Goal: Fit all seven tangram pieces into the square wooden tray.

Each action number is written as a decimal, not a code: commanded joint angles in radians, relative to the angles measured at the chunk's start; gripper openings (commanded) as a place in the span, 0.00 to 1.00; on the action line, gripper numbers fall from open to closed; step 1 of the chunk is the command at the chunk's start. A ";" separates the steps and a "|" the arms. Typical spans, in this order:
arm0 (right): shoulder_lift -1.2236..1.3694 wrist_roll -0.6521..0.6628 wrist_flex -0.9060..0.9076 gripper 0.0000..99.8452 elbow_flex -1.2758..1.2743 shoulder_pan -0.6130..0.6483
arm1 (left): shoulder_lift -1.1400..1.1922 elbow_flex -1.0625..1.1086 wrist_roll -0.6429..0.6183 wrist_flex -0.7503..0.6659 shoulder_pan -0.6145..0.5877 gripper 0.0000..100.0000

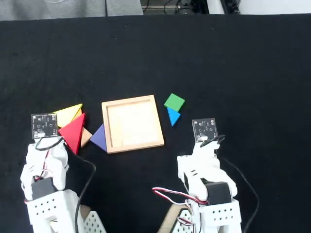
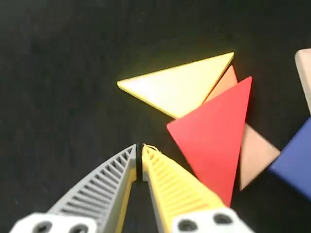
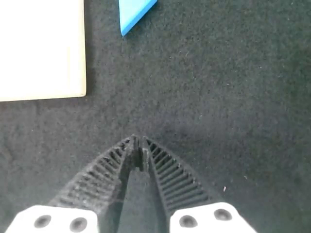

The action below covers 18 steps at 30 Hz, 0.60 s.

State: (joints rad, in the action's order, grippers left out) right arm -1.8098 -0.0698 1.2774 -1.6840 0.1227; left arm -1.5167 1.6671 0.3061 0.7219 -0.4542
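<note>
Both claws closed and holding nothing; the pieces lie on the black counter (image 1: 243,63) either side of the tray.

The square wooden tray (image 1: 132,122) sits between the two arms. On the left arm's side lies a cluster. A yellow triangle (image 2: 180,87) and a red triangle (image 2: 214,136) overlap an orange piece (image 2: 224,82), which shows only as a sliver. A tan piece (image 2: 255,153), perhaps a triangle, is half hidden under the red one. A dark blue piece (image 1: 99,137) touches the tray's edge. The left claw (image 2: 141,148) has its tips pressed together just beside the red triangle. On the other side, a green square (image 1: 174,102) touches a light blue triangle (image 1: 173,116), which is cut off in the right wrist view. The right claw (image 3: 139,142), tips together, hangs over bare cloth near a tray corner.
</note>
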 commanded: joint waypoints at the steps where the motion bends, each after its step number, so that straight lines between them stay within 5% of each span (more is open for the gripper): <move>1: -0.085 0.011 0.006 0.01 -0.001 0.012 | -0.110 0.041 -0.011 -0.014 0.045 0.03; 11: -0.085 0.012 -0.083 0.01 -0.001 0.011 | -0.311 0.033 -0.011 0.203 0.073 0.03; 18: -0.085 0.046 -0.454 0.01 0.005 0.014 | -0.305 0.033 -0.015 0.204 0.087 0.03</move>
State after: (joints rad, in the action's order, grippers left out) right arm -1.8098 -0.0667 1.0595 -1.6840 0.1227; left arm -1.8098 1.6886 0.3015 0.9229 -0.3805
